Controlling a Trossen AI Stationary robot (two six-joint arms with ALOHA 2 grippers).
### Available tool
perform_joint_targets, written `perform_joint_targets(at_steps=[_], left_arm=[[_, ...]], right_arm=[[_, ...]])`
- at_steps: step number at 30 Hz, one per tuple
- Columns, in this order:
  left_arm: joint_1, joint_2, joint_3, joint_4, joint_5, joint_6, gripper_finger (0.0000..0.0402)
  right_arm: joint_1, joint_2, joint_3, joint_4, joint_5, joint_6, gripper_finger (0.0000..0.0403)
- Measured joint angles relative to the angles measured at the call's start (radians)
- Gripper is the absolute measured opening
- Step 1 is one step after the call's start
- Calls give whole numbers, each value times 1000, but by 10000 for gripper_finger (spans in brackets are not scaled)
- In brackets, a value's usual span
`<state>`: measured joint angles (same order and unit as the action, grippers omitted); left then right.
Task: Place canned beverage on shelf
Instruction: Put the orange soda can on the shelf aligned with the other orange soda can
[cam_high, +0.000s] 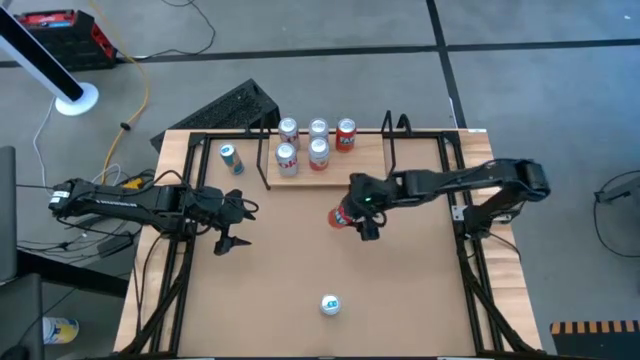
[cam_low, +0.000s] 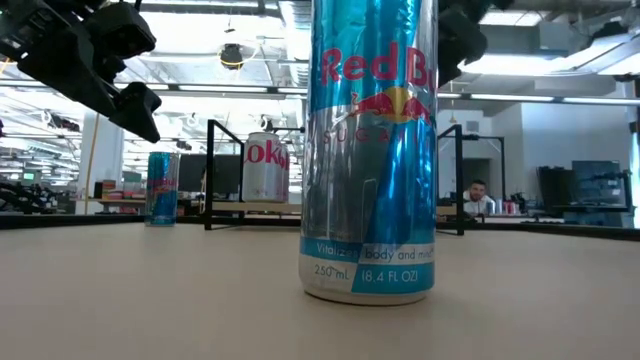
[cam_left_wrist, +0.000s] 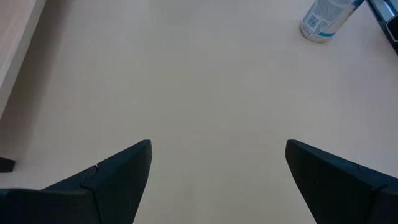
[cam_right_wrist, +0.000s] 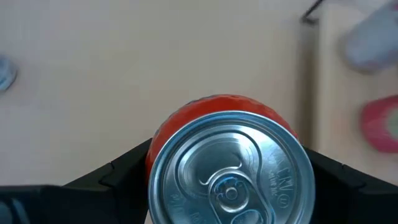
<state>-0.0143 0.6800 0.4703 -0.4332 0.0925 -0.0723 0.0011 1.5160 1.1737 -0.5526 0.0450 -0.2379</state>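
Right gripper (cam_right_wrist: 230, 180) fingers on both sides of red can (cam_right_wrist: 231, 168), gripping it, above table (cam_high: 300, 260), near front of shelf (cam_high: 365, 160). Can's bottom hidden. Five cans on shelf. Left gripper (cam_left_wrist: 217, 180) wide open, holding nothing. Blue can (cam_low: 370, 150) fills low view, top cut off.

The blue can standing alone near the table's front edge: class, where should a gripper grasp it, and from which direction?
Grip the blue can round its mid-body, with jaws on opposite sides of the cylinder. It stands upright, tall and slim, with bare table all round, so come in level from the side, or straight down over its top. The left gripper is free and open.
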Motion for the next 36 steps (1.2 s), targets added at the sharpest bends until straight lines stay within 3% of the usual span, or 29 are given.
perform_joint_targets(at_steps=[8, 21, 26, 36], left_arm=[[0, 0, 0, -1, -4, -4, 355], [1, 2, 0, 4, -2, 0, 355], [1, 8, 0, 2, -1, -1, 355], [1, 14, 0, 4, -1, 0, 355]], right_arm=[[33, 196, 216, -228, -27, -38, 327], [51, 285, 221, -229, -23, 26, 328], [51, 311, 222, -257, -16, 79, 384], [64, 324, 221, -334, -16, 127, 352]])
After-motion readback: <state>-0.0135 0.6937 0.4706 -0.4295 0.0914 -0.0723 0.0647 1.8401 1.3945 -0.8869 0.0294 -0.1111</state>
